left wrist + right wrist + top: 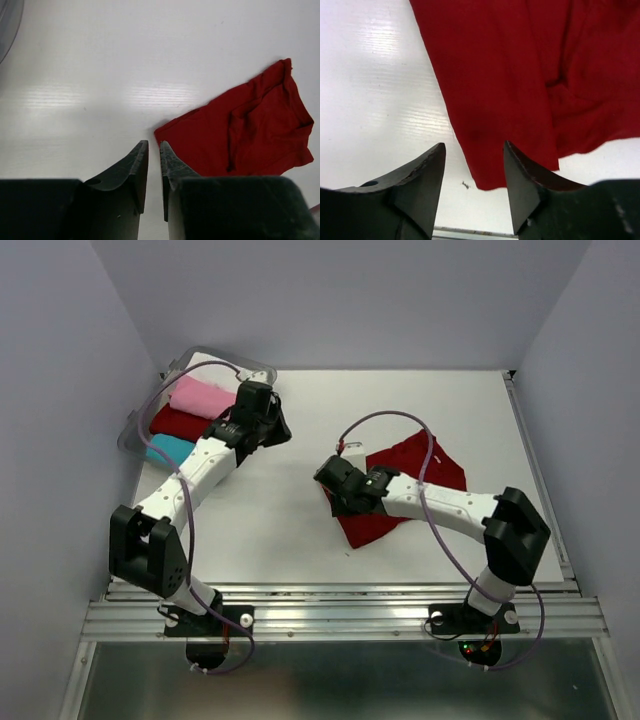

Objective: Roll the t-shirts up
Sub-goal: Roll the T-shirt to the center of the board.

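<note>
My right claw (474,145) stands open and empty over a corner of the red shirt (510,75), which lies crumpled on the table (280,530), right of its middle. My left claw (154,144) is parted by just a slit and holds nothing. It hangs over bare table beside the bin (135,430) of other shirts (182,423) at the far left corner.

No legible text, labels or numbers.

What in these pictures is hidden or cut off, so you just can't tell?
- Top view: the right arm covers part of the red shirt.
- Top view: the left arm hides part of the bin and the pink shirt's end.
- Right wrist: the red shirt runs off the top and right edges.
- Left wrist: the left pincer blocks its near edge.
</note>
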